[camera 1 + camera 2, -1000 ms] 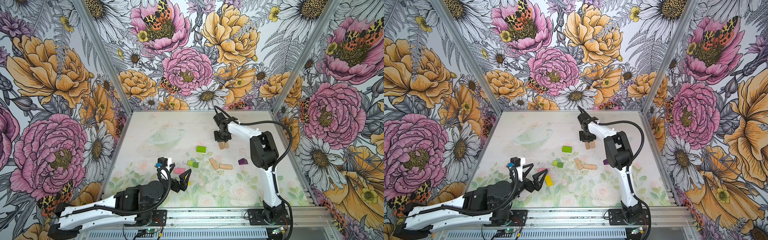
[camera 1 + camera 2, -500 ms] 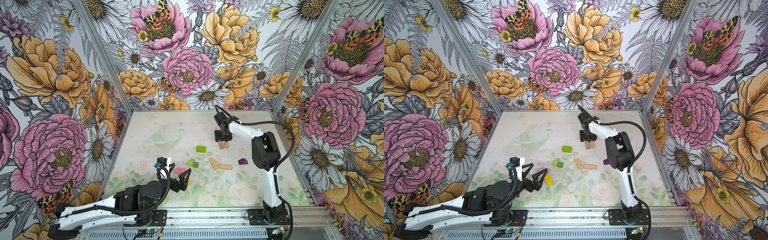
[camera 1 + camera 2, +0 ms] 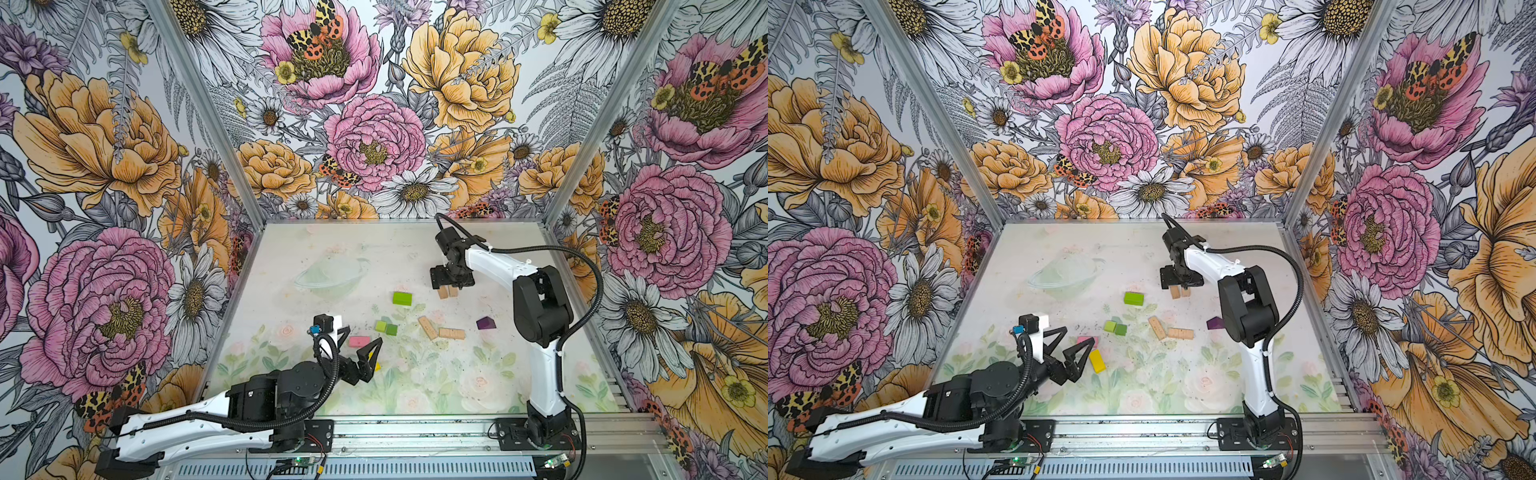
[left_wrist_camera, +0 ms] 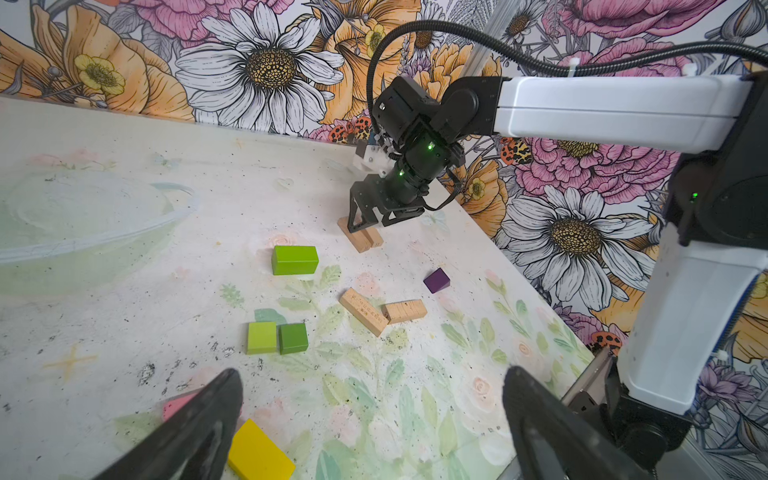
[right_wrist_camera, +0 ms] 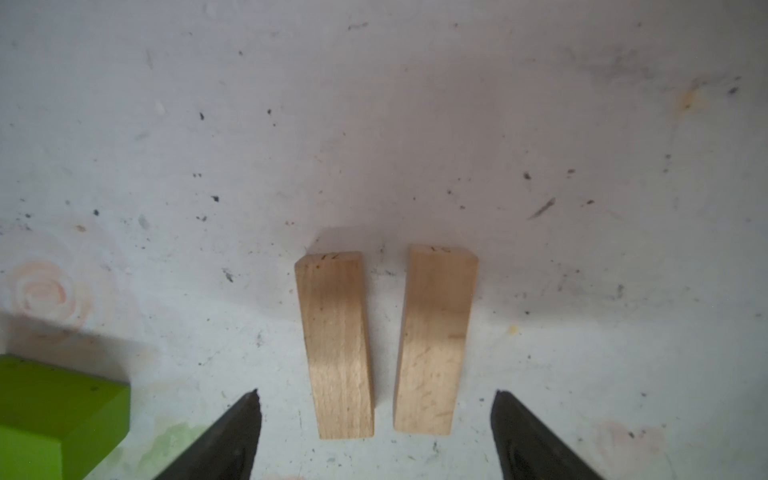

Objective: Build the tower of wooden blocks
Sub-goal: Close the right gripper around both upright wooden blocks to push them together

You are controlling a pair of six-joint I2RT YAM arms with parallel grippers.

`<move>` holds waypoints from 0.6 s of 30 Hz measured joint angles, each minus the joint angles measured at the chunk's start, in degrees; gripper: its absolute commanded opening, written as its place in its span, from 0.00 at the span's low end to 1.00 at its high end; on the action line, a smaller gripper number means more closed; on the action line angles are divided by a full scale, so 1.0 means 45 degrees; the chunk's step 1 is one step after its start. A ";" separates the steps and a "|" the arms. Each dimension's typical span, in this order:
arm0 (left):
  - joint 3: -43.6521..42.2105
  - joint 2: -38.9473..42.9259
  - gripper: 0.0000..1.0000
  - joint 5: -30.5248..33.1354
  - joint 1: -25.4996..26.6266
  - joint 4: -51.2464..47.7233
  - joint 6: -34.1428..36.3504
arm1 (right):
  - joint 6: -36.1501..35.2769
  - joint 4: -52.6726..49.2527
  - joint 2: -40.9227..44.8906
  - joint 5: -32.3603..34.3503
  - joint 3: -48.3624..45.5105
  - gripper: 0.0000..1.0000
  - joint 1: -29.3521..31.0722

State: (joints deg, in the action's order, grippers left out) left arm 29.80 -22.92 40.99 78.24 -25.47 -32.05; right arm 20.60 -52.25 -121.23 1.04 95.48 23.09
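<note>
On the bench (image 3: 415, 245), the right arm (image 3: 536, 299) reaches from lower right toward centre, wrist bent down. The right claw (image 3: 451, 286) is released, straddling two parallel tan blocks (image 5: 336, 349). The left arm (image 3: 187, 419) stretches low from lower left, left claw (image 3: 363, 336) released near the pink block (image 3: 359, 342).

We find the right end effector (image 5: 376, 395) straddling two plain tan wooden oblongs (image 5: 336, 353) without contact. Open bench (image 5: 415, 124) lies beyond them. A lime green wooden brick (image 5: 62, 411) stands near on one side.
</note>
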 measured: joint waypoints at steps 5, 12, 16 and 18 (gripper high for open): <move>0.0000 0.0000 0.99 -0.0029 0.0000 0.0000 -0.0039 | -0.0146 0.0141 -0.0117 -0.0194 -0.0063 0.90 -0.0019; 0.0000 0.0000 0.99 -0.0034 0.0000 0.0000 -0.0034 | -0.0160 0.0199 -0.0617 -0.0180 -0.0063 0.90 -0.0131; 0.0000 0.0000 0.99 -0.0029 0.0000 0.0000 -0.0029 | -0.0165 0.0228 -0.0738 -0.0136 -0.0015 0.89 -0.0199; 0.0000 0.0000 0.99 -0.0029 0.0000 0.0000 -0.0029 | -0.0160 0.0238 -0.0758 -0.0141 0.0015 0.88 -0.0238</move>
State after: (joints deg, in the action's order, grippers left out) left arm 29.80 -22.92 40.86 78.24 -25.47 -32.18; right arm 19.88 -51.18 -124.64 0.40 95.55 22.02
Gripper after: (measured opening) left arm 0.988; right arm 0.890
